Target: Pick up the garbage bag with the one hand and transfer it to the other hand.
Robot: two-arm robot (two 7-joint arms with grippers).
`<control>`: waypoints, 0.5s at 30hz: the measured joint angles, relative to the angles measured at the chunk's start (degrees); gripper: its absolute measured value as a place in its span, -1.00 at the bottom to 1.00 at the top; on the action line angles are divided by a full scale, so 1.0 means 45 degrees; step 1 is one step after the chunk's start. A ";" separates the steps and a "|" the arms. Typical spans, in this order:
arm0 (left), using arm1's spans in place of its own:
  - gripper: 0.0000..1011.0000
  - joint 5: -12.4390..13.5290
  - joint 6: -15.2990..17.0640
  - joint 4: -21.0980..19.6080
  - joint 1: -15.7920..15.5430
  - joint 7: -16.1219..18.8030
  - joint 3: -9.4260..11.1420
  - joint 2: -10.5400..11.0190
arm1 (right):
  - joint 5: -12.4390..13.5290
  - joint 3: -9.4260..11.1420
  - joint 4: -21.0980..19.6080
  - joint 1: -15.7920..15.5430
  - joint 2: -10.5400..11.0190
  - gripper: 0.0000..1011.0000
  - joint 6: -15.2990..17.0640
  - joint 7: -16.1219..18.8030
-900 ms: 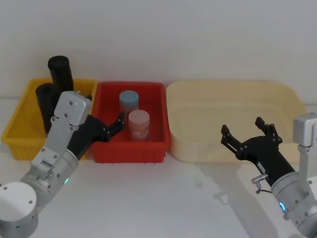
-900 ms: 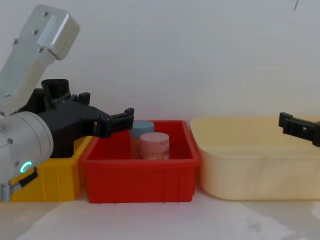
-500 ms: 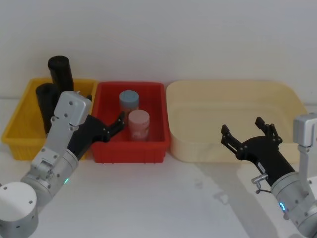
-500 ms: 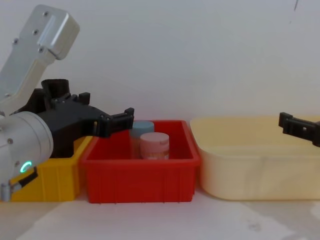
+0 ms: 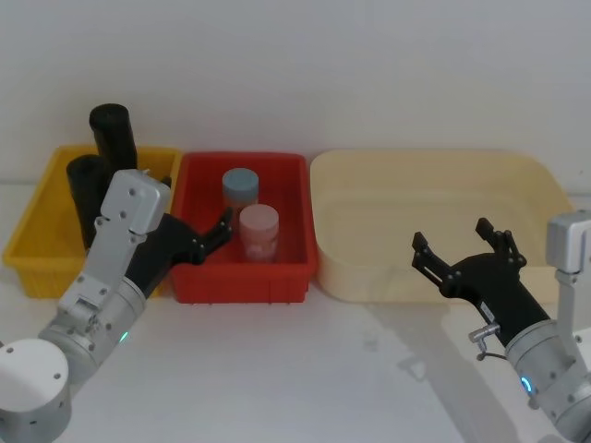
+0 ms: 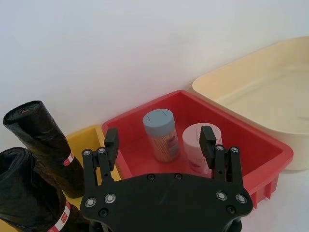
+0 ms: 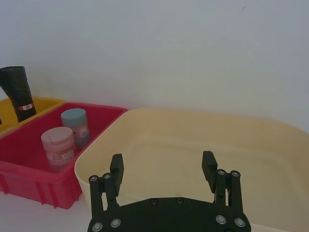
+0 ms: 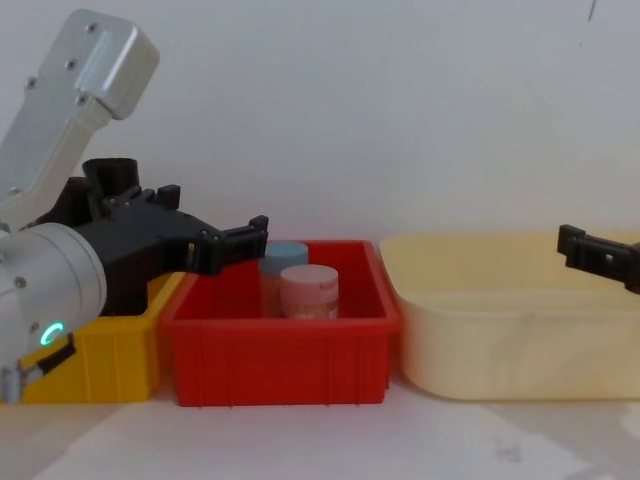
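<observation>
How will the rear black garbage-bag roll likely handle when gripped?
The garbage bag roll looks tightly wound, so probably fairly stiff, yielding slightly. Its plastic film may slip. Standing tall and leaning in the yellow bin, it would likely tip if nudged.

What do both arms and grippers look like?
Both arms are silver, ending in black grippers with two long slim fingers. The arm of the left gripper carries a green glowing ring; the arm of the right gripper has a blue ring and a thin grey cable.
</observation>
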 joint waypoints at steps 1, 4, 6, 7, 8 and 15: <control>0.98 0.0001 0.0001 -0.0001 0.0000 -0.0001 -0.0001 0.0000 | 0.0000 0.0000 0.0000 0.0000 0.0000 0.98 0.0000 0.0000; 0.98 0.0000 0.0000 0.0000 0.0000 0.0000 0.0000 0.0000 | 0.0000 0.0000 0.0000 0.0000 0.0000 0.98 0.0000 0.0000; 0.98 0.0001 0.0001 -0.0001 0.0000 0.0000 0.0000 0.0000 | 0.0000 0.0000 0.0001 0.0000 0.0000 0.98 0.0000 0.0000; 0.98 0.0000 0.0001 0.0000 0.0000 -0.0001 0.0000 0.0001 | 0.0000 0.0000 0.0000 0.0000 0.0000 0.98 0.0000 0.0000; 0.98 0.0001 0.0001 0.0000 0.0000 0.0000 0.0000 0.0000 | 0.0000 0.0000 0.0000 0.0000 0.0000 0.98 0.0000 0.0000; 0.98 0.0001 0.0001 0.0000 0.0000 0.0000 -0.0001 0.0001 | 0.0000 0.0001 0.0000 0.0000 0.0000 0.98 0.0000 0.0000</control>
